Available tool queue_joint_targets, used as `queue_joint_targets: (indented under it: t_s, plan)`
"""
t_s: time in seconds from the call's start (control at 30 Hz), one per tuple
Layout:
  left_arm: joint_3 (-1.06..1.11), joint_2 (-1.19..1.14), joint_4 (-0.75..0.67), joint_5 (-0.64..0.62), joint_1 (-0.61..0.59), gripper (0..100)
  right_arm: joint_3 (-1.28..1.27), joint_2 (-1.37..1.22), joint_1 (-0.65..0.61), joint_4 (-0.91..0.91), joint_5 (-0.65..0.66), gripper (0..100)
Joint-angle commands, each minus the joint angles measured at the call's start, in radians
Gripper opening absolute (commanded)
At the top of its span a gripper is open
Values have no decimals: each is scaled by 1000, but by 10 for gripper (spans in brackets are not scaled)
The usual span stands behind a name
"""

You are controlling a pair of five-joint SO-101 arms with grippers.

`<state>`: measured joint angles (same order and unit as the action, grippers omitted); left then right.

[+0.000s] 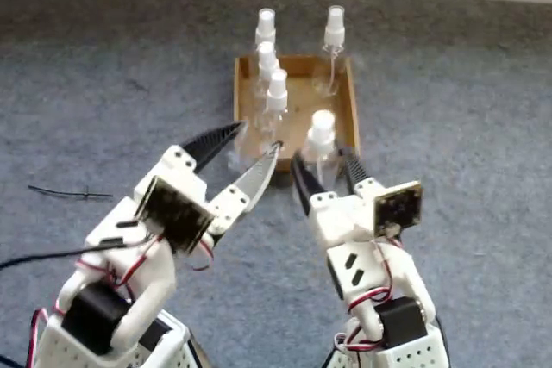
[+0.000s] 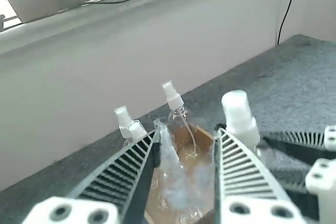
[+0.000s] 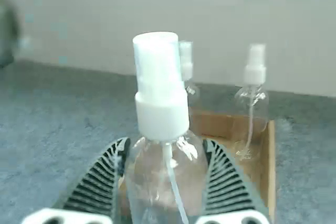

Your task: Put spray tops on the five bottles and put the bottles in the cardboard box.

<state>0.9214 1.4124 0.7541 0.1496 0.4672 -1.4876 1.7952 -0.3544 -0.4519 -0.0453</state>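
The right pincer is clamped on the body of an upright bottle, its spray top on and its long axis vertical, just at the near wall of the cardboard box. The box lies straight ahead, so a short forward carry should do. The left pincer, partly open with no clear hold, hovers at the box's near left corner. Farther in stand four capped bottles.

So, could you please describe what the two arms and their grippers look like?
Both arms are white plastic with black motors and red, white and black cables. The left gripper and right gripper have black ribbed fingers; each wrist carries a camera board.
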Motion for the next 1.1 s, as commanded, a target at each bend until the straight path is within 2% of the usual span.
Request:
queue_joint_targets:
  t_s: [0.0,0.13,0.2,0.27,0.37,0.63,0.83,1.07]
  plan:
    - [196,254,23,8,-96,164,119,-79,71,114,-3,3]
    - [363,438,23,2,-300,164,243,-311,77,219,-3,3]
    - [392,421,23,2,-410,164,305,-437,77,312,-3,3]
    - [418,390,23,0,-506,164,346,-556,79,440,-3,4]
    - [475,378,9,0,-578,164,383,-723,101,680,-3,4]
    - [699,378,-250,0,-582,164,386,-1044,179,938,64,4]
    - [720,378,-259,0,-581,164,386,-1234,209,1144,63,4]
    - [722,377,-259,0,-581,164,389,-1531,209,1385,-26,4]
